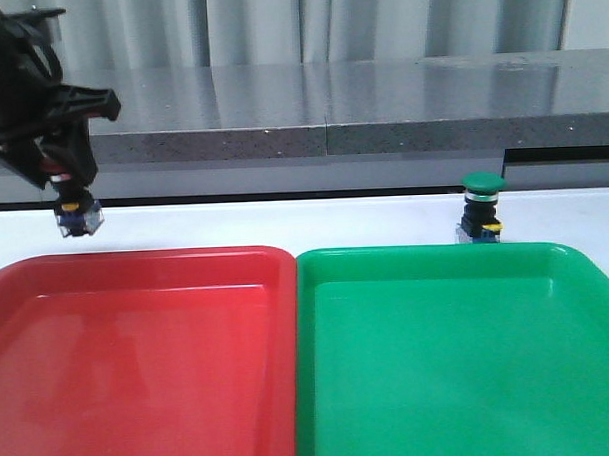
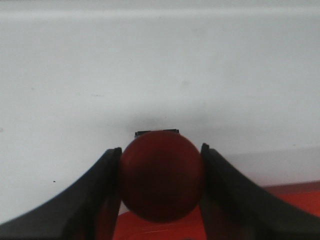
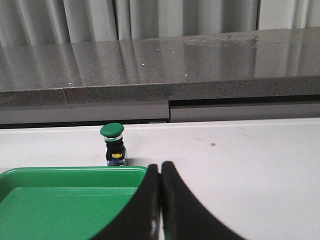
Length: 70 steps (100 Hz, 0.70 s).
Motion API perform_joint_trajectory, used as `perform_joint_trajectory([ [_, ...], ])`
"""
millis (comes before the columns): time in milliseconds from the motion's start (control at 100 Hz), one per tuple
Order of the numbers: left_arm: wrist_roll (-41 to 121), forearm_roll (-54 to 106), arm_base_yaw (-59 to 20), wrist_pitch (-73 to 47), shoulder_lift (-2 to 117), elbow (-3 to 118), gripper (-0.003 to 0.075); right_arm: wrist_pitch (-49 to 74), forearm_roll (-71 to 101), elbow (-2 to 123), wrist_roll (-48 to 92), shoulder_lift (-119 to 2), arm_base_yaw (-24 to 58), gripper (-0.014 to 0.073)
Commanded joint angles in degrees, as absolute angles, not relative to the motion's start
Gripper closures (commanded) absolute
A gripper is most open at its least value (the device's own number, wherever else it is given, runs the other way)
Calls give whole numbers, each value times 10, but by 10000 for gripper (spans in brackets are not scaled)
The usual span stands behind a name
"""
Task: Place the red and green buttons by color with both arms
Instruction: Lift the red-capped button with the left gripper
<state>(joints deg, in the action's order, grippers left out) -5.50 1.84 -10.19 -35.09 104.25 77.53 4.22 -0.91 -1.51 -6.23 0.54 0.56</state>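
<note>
My left gripper is shut on the red button, whose red cap fills the space between the black fingers in the left wrist view. In the front view only its yellow-blue base hangs below the fingers, in the air above the white table just behind the red tray. The green button stands upright on the table behind the green tray; it also shows in the right wrist view. My right gripper is shut and empty, near the green tray's corner, out of the front view.
A grey counter ledge runs along the back of the white table. The two trays sit side by side and fill the front of the table.
</note>
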Motion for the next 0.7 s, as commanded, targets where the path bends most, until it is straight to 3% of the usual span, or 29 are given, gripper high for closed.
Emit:
perform_joint_trajectory([
  [0,-55,34,-106,-344,978,794,576,-8,-9,-8,-63,5,2,660],
  [210,-70,50,-117,-348,916,757,576,-8,-9,-8,-63,5,2,660],
  [690,-126,50,-212,-247,809,549,576,-8,-9,-8,-63,5,2,660],
])
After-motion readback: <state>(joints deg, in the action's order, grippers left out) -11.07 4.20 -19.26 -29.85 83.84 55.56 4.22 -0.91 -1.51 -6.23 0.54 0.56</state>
